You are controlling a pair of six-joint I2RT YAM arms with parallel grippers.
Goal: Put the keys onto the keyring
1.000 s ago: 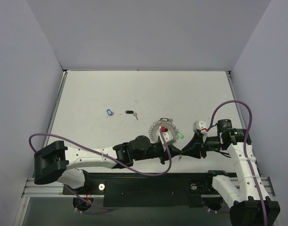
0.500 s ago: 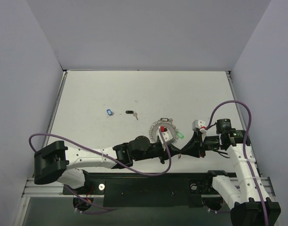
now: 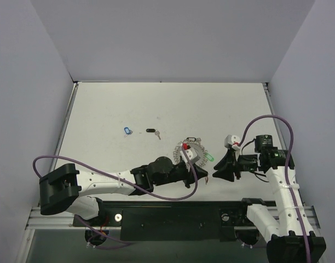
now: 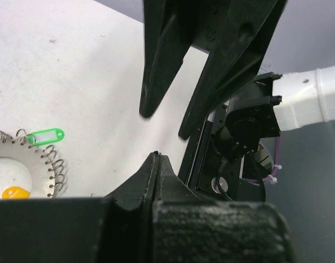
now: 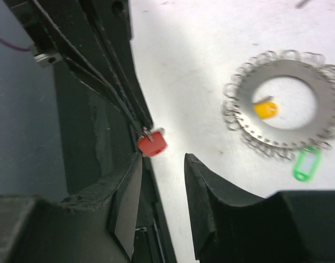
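The keyring (image 5: 285,107) is a flat silver ring rimmed with wire loops, lying on the white table. A green tag (image 5: 306,164) hangs on its rim and a yellow tag (image 5: 265,109) lies in its open centre. My left gripper (image 4: 156,156) is shut, and a key with a red head (image 5: 152,143) dangles from its tips. Facing it a short gap away, my right gripper (image 5: 163,159) is open with nothing between its fingers; the red key hangs just beyond its left finger. From above, both grippers (image 3: 206,176) (image 3: 215,171) meet in front of the keyring (image 3: 178,149), which the left wrist partly covers.
A blue-tagged key (image 3: 127,130) and a black-headed key (image 3: 152,131) lie on the table to the left of the keyring. The black base rail (image 3: 173,216) runs close below the grippers. Grey walls enclose the table on three sides.
My right gripper has opened wider and moved slightly away from the base rail, leaving a gap to the left gripper's tips. The left gripper stays shut and has turned a little.
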